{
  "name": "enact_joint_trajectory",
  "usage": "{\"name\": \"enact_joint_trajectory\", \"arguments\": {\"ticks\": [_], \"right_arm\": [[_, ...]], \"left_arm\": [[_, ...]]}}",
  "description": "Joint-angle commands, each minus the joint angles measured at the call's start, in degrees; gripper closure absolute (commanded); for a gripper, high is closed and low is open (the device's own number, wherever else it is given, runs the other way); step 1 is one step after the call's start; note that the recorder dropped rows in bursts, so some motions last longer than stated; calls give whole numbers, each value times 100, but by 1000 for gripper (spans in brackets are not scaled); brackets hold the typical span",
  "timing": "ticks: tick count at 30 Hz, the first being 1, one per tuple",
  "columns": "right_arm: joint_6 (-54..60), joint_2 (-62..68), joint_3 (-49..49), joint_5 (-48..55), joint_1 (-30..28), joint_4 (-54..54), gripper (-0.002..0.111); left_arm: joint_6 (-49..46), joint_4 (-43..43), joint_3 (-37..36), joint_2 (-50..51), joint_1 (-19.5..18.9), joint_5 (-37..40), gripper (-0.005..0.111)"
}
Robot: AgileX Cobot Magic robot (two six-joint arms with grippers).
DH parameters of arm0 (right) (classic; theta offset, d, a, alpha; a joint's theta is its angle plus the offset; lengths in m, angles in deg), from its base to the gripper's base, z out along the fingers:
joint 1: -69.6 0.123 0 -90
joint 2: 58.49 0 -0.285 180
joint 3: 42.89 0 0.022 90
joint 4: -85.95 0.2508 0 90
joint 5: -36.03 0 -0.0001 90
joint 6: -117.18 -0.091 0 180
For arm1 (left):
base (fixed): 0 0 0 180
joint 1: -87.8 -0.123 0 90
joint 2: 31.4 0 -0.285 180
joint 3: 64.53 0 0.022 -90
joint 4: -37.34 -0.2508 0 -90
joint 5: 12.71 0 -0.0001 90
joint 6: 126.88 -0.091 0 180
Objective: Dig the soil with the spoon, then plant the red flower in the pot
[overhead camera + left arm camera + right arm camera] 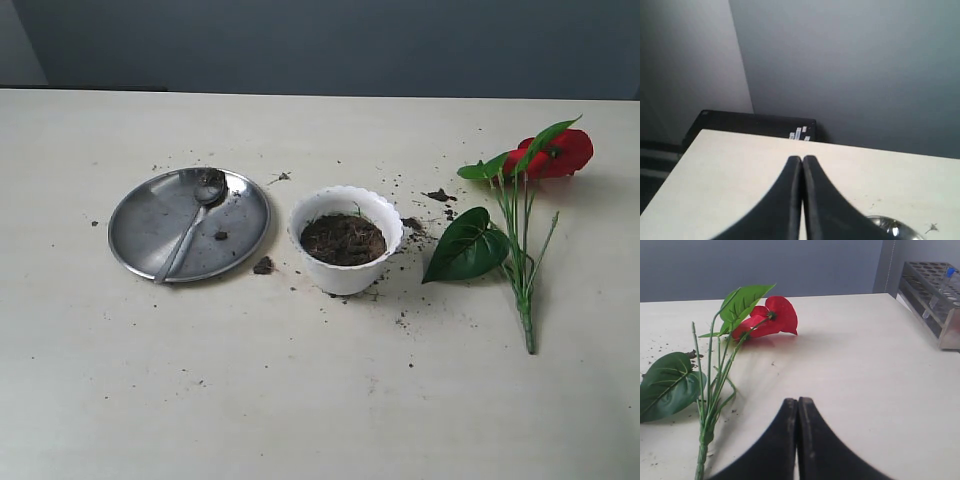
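Exterior view, table (330, 400): 1 pale table held everything; neither arm appeared in this view.
Exterior view, steel plate (145, 215): 1 round plate lay left of the pot, probably as a rest that kept the dirty spoon off the table.
Exterior view, spoon (190, 235): 1 silver spoon lay on the plate, soiled bowl at the far side, handle pointing near-left over the rim, untouched.
Exterior view, pot (345, 268): 1 white scalloped pot stood upright at the centre, just right of the plate.
Exterior view, soil (342, 238): 1 dark mound filled the pot; loose crumbs were scattered around it, too many to count.
Exterior view, red flower (555, 153): 1 artificial anthurium lay flat at the right, well apart from the pot, bloom far, stem end near, seemingly laid within the right arm's reach.

Left wrist view, left gripper (802, 159): its 2 dark fingers were pressed together, holding nothing, above bare table; an edge of the plate showed.

Right wrist view, right gripper (797, 401): its 2 fingers met with no gap, empty, near the flower's stems but apart from them.
Right wrist view, test-tube rack (935, 295): 1 rack stood at the table's edge, apart from the task.
Judgement: digging had not begun.
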Motion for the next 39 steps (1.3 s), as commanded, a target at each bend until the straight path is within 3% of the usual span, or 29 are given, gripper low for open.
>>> {"name": "enact_joint_trajectory", "arguments": {"ticks": [1,8,14,15,17,21,23,29,32,39], "right_arm": [[0,-21,-13,-23,15,-4,108],[0,-21,-13,-23,15,-4,108],[0,-21,-13,-23,15,-4,108],[0,-21,-13,-23,15,-4,108],[0,-21,-13,-23,15,-4,108],[0,-21,-13,-23,15,-4,108],[0,-21,-13,-23,15,-4,108],[0,-21,-13,-23,15,-4,108],[0,-21,-13,-23,15,-4,108],[0,-21,-13,-23,15,-4,108]], "left_arm": [[28,-157,-24,-291,28,588,106],[-18,-209,-24,-477,28,496,106],[-715,-306,-24,-477,17,-630,106],[-1281,109,-24,-488,-120,-1328,106],[-2022,862,-24,-525,-409,-1871,106],[-3888,3135,-234,-680,-1620,-2065,106],[-4251,3743,-709,-969,-2150,-2305,106],[-4228,3754,-2337,-2020,-2656,-3183,106],[-4215,4169,-3314,-2652,-3126,-3616,106],[-4215,4563,-5523,-3623,-3469,-4785,106]]}}
